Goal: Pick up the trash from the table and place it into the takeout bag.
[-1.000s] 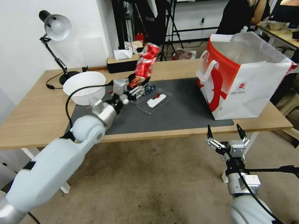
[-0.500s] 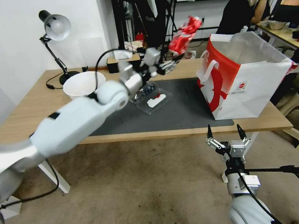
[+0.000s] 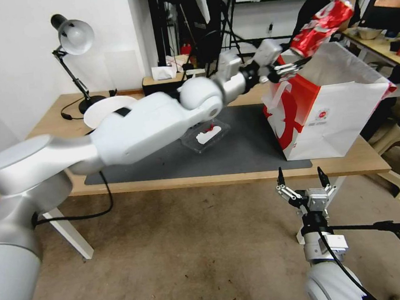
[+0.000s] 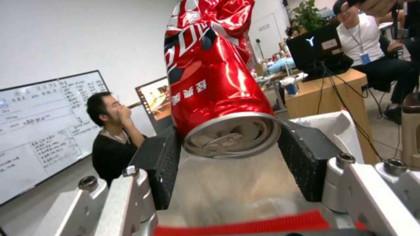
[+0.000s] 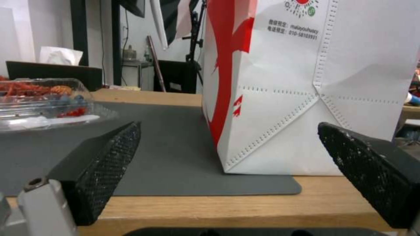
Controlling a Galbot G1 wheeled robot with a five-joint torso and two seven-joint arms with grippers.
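My left gripper [image 3: 295,64] is shut on a crushed red soda can [image 3: 320,22], holding it above the left rim of the takeout bag's open top. In the left wrist view the can [image 4: 214,78] sits pinched between the two black pads [image 4: 304,164], with the bag's silvery lining [image 4: 236,186] right beneath it. The takeout bag [image 3: 341,109] stands upright on the right end of the dark mat [image 3: 237,151] on the table [image 3: 46,154]. My right gripper [image 3: 303,178] hangs open just in front of the table's front edge, facing the bag [image 5: 306,82].
A clear plastic clamshell [image 3: 205,134] with food scraps lies on the mat; it also shows from the right wrist [image 5: 41,98]. A white bowl [image 3: 98,110], a desk lamp [image 3: 71,37] and a tissue box [image 3: 163,81] stand at the back left.
My left arm has swung right and up, carrying the can from above the clamshell across the mat to over the bag's opening. The right arm has stayed still.
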